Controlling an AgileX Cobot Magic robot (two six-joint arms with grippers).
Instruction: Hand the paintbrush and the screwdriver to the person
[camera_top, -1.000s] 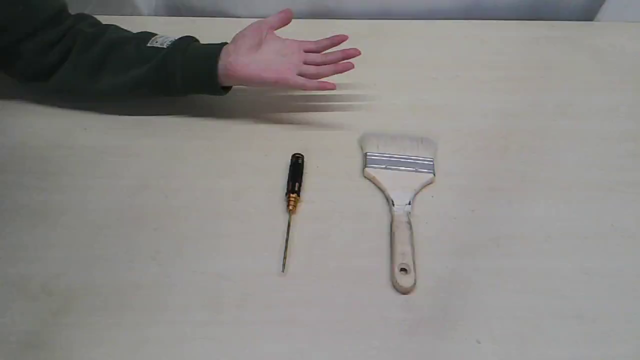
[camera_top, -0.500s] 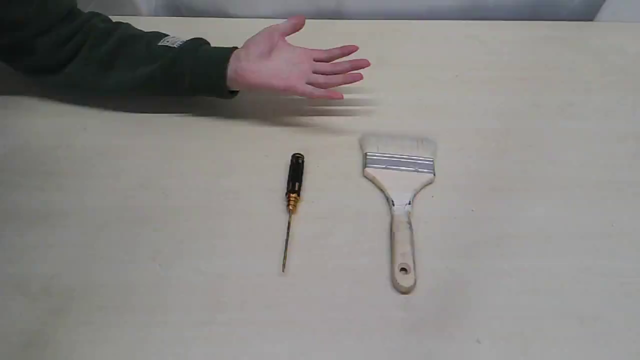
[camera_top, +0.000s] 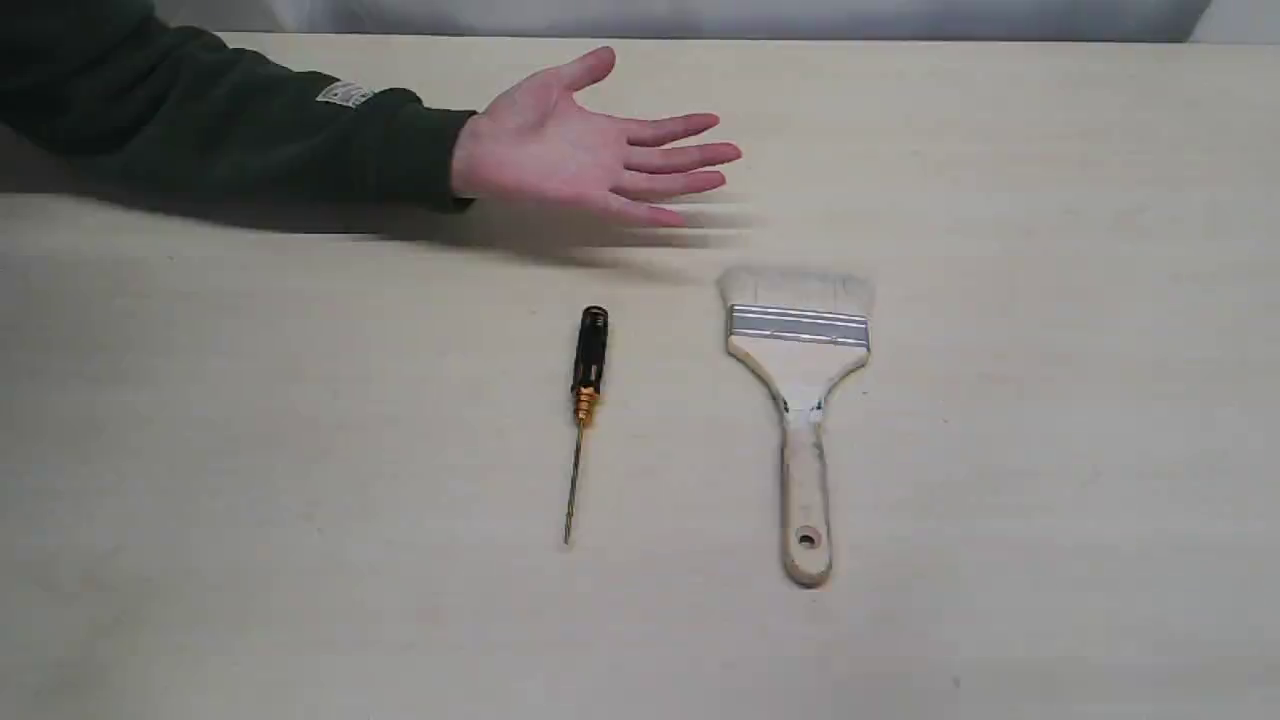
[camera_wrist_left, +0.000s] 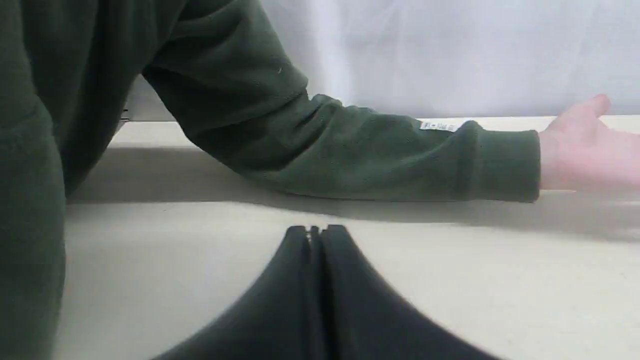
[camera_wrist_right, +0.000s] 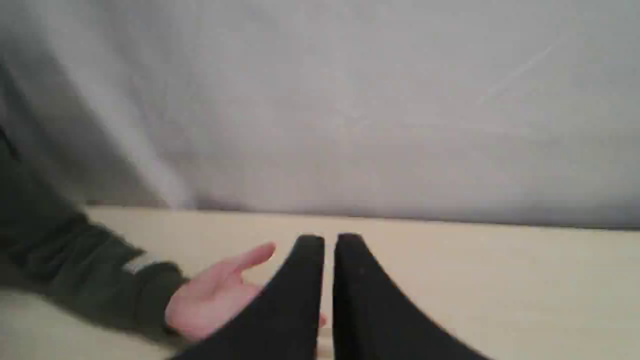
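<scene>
The screwdriver (camera_top: 587, 370) lies near the table's middle, black handle toward the far side and thin shaft toward the near edge. To its right lies the paintbrush (camera_top: 800, 380), bristles toward the far side, with the hole in its handle nearest the front. The person's hand (camera_top: 570, 150) rests palm up behind both tools, with the dark green sleeve (camera_top: 250, 140) stretching left. Neither gripper shows in the exterior view. My left gripper (camera_wrist_left: 315, 230) is shut and empty, well above the table and short of the sleeve (camera_wrist_left: 350, 150). My right gripper (camera_wrist_right: 330, 239) has only a thin slit between its fingers and holds nothing; the hand (camera_wrist_right: 215, 295) lies beyond it.
The beige table (camera_top: 1050, 450) carries only the two tools and the person's arm. A pale grey backdrop (camera_top: 760, 15) runs along the far edge. The person's green-clad body (camera_wrist_left: 30, 200) fills one side of the left wrist view.
The person's open hand has shifted a little to the right and lower, toward the table. The screwdriver and paintbrush have not moved.
</scene>
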